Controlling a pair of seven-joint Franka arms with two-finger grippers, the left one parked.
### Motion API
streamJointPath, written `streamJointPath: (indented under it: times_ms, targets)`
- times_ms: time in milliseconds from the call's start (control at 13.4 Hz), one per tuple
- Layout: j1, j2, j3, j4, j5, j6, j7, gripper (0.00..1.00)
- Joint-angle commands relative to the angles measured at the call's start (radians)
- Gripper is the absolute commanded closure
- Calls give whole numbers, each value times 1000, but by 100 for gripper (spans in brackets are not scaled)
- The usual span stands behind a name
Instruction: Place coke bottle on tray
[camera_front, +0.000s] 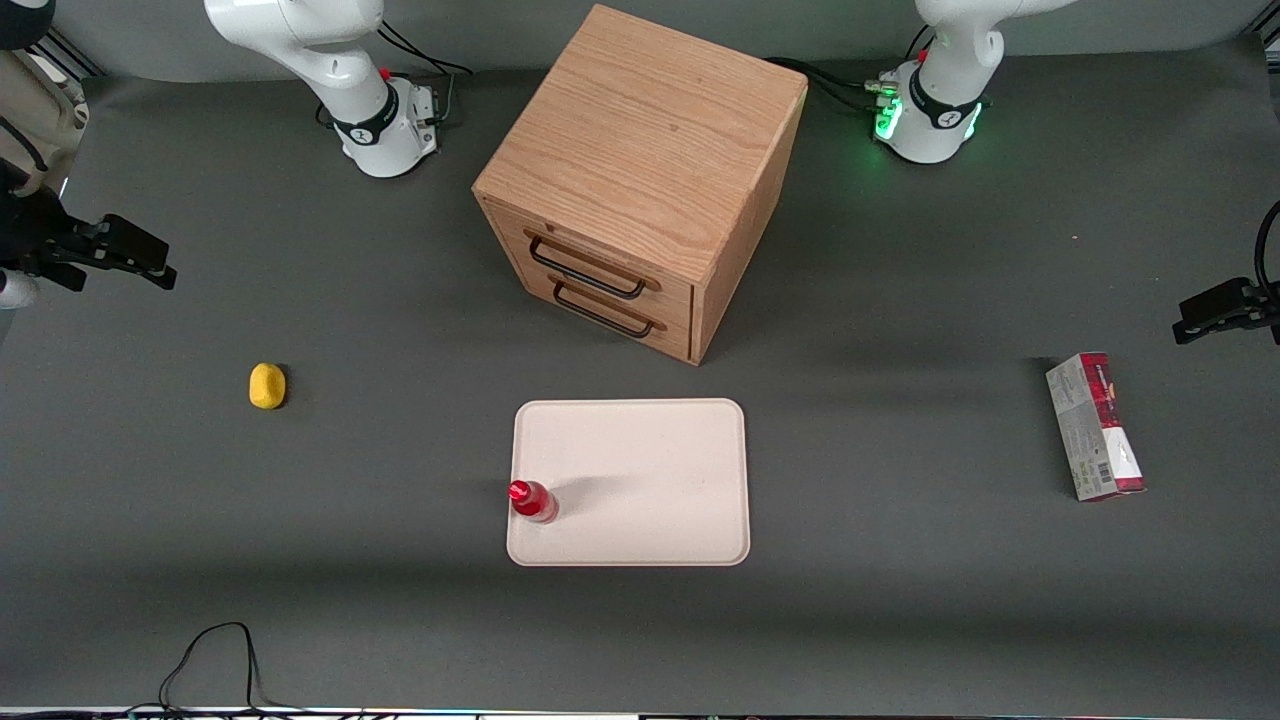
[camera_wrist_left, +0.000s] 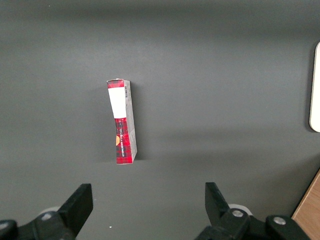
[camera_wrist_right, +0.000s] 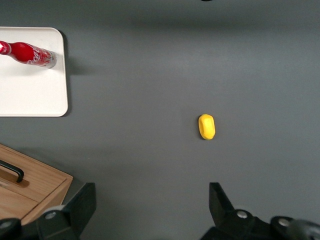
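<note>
coke bottle (camera_front: 532, 501) upright on tray (camera_front: 640, 470), gripper (camera_front: 150, 268) well apart, jaws parted

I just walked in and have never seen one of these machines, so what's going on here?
Nothing is being held right now. The coke bottle stands upright on the tray, close to the rim, so the job of putting it there looks done. The gripper is open and empty, up above the table near a small yellow object. A wooden drawer cabinet sits farther from the front camera than the tray.

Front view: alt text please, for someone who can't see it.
A red coke bottle stands upright on the cream tray, at its edge toward the working arm. The open gripper hangs far off at that end, above the table; a wooden drawer cabinet sits farther back.
</note>
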Motion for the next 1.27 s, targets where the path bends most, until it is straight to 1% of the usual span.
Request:
streamJointPath:
  times_ms: [0, 149, 223, 1191]
  targets:
    - [-47, -28, -4, -37, -12, 4, -48, 0]
    - [-102, -26, 56, -38, -14, 0, -48, 0]
    - [-112, -25, 61, -38, -14, -3, -48, 0]
    - [-87, -15, 47, -37, -12, -3, -46, 0]
